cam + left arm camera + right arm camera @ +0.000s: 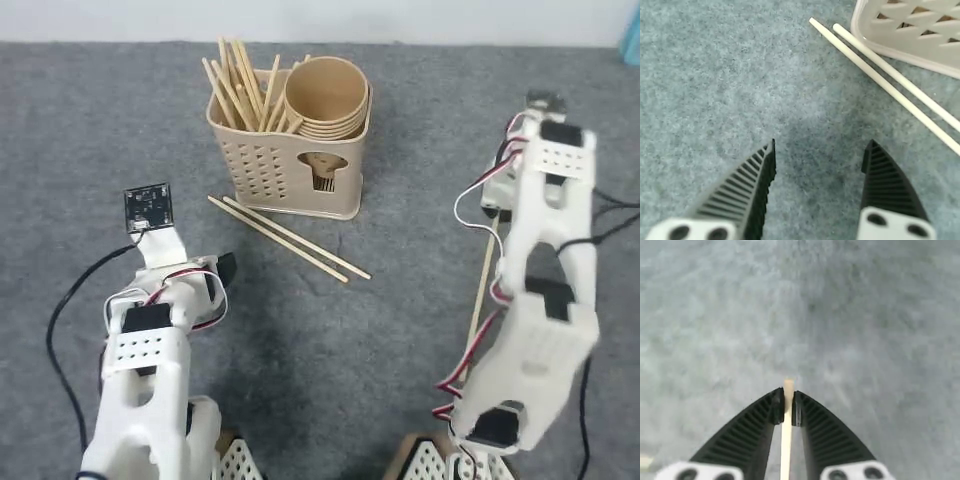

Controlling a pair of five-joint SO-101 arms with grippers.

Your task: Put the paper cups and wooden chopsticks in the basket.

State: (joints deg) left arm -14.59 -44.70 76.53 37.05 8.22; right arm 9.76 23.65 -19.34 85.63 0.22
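A beige perforated basket (pixel 270 165) stands at the back of the grey carpet. It holds a stack of paper cups (pixel 325 95) and several wooden chopsticks (pixel 240 85). Two loose chopsticks (pixel 285 237) (pixel 890 85) lie side by side just in front of the basket (pixel 910 30). My left gripper (pixel 215 280) (pixel 820 150) is open and empty over bare carpet, a short way from the near ends of that pair. My right gripper (pixel 787 397) is shut on a single chopstick (pixel 788 386) (pixel 485 290), held low over the carpet at the right, well away from the basket.
Cables run along both arms, and a loop of white wire (pixel 470 205) hangs beside the right arm. A small black circuit board (pixel 148 207) sits on the left arm. Open carpet lies between the two arms.
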